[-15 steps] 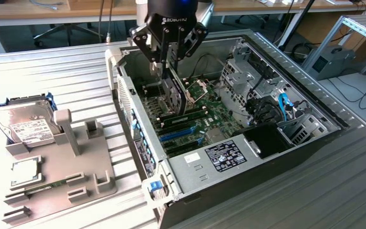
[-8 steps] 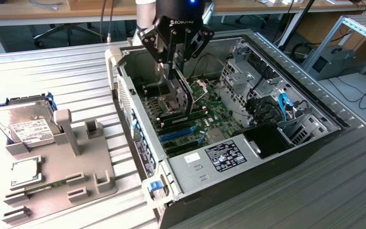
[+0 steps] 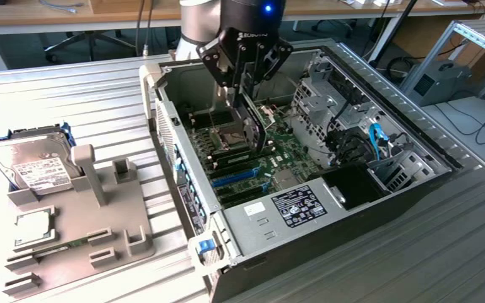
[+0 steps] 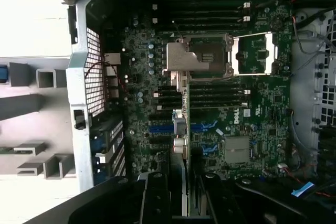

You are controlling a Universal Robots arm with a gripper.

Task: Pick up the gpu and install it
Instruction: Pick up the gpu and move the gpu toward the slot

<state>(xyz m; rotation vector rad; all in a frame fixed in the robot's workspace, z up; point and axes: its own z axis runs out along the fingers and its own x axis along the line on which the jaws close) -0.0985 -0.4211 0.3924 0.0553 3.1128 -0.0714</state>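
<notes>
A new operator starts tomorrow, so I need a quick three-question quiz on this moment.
1. True or false: the gripper is shut on the gpu.
2. Where is the gpu? A) lying flat on the table B) inside the case, over the motherboard C) in a person's hand.
3. Fill in: the hard drive stands on the exterior view's ____ side, outside the case.
Key: 1 true; 2 B; 3 left.
</notes>
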